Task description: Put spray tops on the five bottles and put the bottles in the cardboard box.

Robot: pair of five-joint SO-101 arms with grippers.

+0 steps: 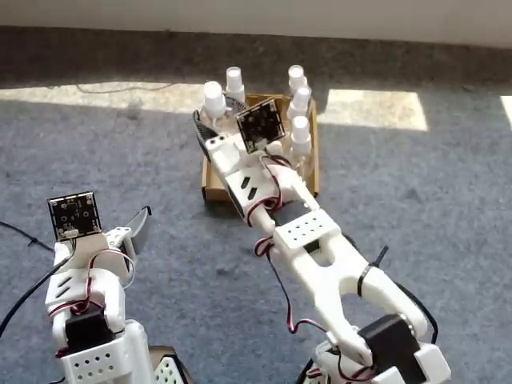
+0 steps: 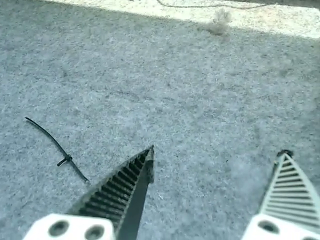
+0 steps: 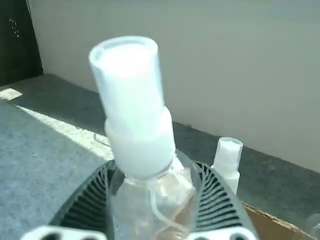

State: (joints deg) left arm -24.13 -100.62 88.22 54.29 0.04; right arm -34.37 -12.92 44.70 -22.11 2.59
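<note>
Step in hand: in my judgement, setting the last capped bottle into the cardboard box (image 1: pixel 216 192).
Task's thing: the held bottle (image 3: pixel 145 205), spray top (image 3: pixel 131 100) fitted, is at the left edge of the box and leans a little; whether its base rests on the box floor cannot be told.
Box contents: four other bottles (image 1: pixel 301 132), all capped, upright along the far and right sides.
Right hand (image 1: pixel 218 116): pinching the held bottle at its clear body, just below the spray top.
Right arm pose: stretched from the near right out over the box, wrist above the left half.
Left hand (image 2: pixel 217 152): spread, holding nothing, low over the carpeted desk (image 2: pixel 210 85) at the near left, well apart from the box.
Stray item: a black cable tie (image 2: pixel 57 150) lies beside the left hand.
Advice: bring the bottle upright, lower it as far as still needed inside the left wall clear of its neighbour, and release only once the base is seated.
Risk: a tilted release could knock the nearest bottle over.
</note>
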